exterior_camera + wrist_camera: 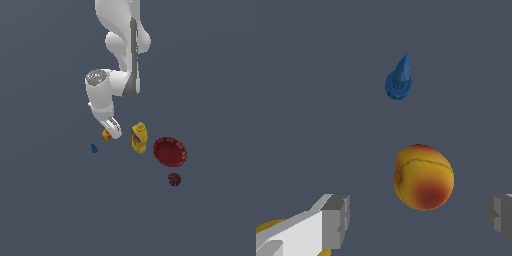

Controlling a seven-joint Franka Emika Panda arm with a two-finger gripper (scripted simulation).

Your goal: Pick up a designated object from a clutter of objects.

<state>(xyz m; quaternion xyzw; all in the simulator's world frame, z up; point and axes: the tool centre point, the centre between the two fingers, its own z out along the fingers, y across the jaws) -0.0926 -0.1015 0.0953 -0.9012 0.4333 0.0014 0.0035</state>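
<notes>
Your fingers stood wide, short of the orange fruit on the worktop, not yet ready to close

The floor was one flat, dull slate-blue sheet filling both views, evenly lit, with no wall, window, furniture or edge to be seen.

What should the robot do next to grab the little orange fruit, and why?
Probably ease down a bit further. In the wrist view the orange fruit lies ahead of the open jaws, between their lines but not yet between the fingertips. The blue piece sits apart, well clear.
</notes>
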